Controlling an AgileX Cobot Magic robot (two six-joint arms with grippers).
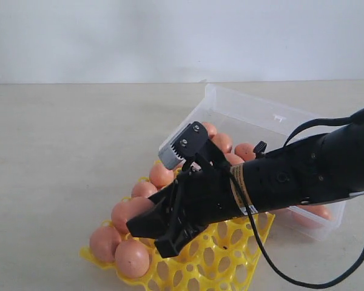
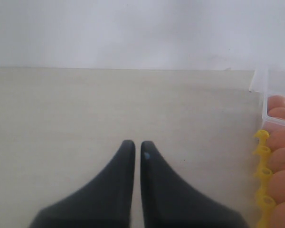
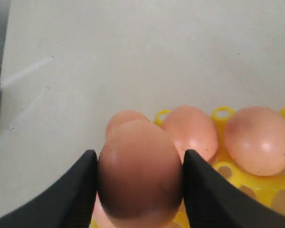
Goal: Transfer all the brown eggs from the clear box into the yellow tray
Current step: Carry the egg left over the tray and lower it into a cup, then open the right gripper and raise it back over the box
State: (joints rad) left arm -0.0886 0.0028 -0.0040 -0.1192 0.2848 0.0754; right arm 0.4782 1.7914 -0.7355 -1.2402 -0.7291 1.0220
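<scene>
Right claw (image 3: 138, 156) has the held egg (image 3: 140, 175) pinched between its two black fingers (image 3: 80, 190), one pad on each flank, jaws set about an egg's width apart. The egg's long axis runs along the fingers, across the line of the grip; which end is the narrow one, I cannot tell. It sits one row in from the tray's (image 1: 230, 254) outer edge, beside the row that borders the bare table (image 1: 60, 151). Whether it rests in a cup or hangs just above one is not clear.

Crowded around it! One of the tray eggs (image 3: 123, 118) peeks out directly beyond the held egg, very close, and two more stand along the same tray edge, each in its own cup. From the exterior view, about five eggs line that side and the near corner of the tray, while the right arm (image 1: 303, 173) lies across the tray's middle and hides the cups there. A black cable (image 1: 291, 276) loops down past the tray's far corner.

The box (image 1: 279, 118) stands touching or just behind the tray, with box eggs (image 1: 221, 140) packed at the end nearest the tray.

Left claw (image 2: 137, 147) is off the tray's side, over bare table, fingers pressed nearly together, nothing between them.
</scene>
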